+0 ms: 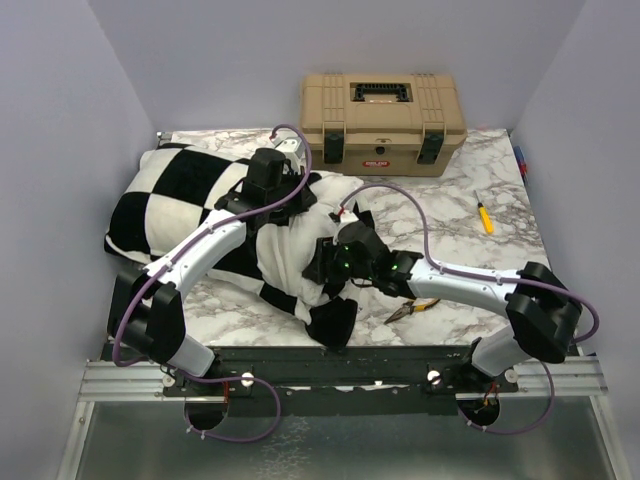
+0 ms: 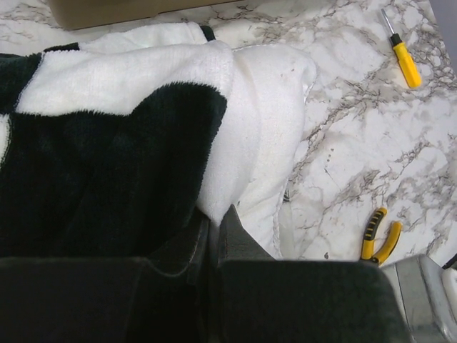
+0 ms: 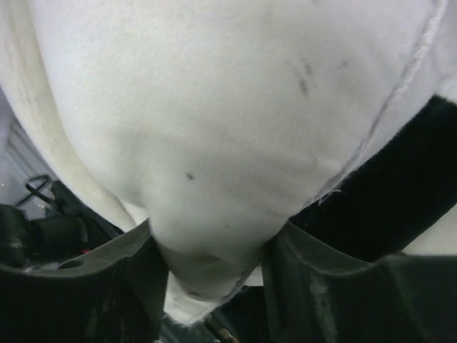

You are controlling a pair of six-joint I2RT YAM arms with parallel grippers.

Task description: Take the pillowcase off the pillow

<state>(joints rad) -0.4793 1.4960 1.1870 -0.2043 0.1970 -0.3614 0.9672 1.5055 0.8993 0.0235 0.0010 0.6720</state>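
The black and white checkered pillowcase (image 1: 175, 205) lies at the left of the marble table, bunched toward the middle. My left gripper (image 1: 268, 190) sits on its right part. In the left wrist view my left gripper (image 2: 213, 218) is shut on a white fold of the pillowcase (image 2: 107, 164). The plain white pillow (image 3: 214, 107) sticks out of the cover's open end and also shows in the left wrist view (image 2: 265, 204). My right gripper (image 3: 211, 275) is closing on a corner of the pillow, with black pillowcase fabric (image 3: 400, 193) beside it. In the top view the right gripper (image 1: 332, 262) is at the cover's near right end.
A tan toolbox (image 1: 382, 120) stands at the back. A yellow screwdriver (image 1: 485, 217) lies at the right and also shows in the left wrist view (image 2: 401, 56). Yellow-handled pliers (image 1: 410, 310) lie near the right arm and show in the left wrist view (image 2: 378, 239). Walls close both sides.
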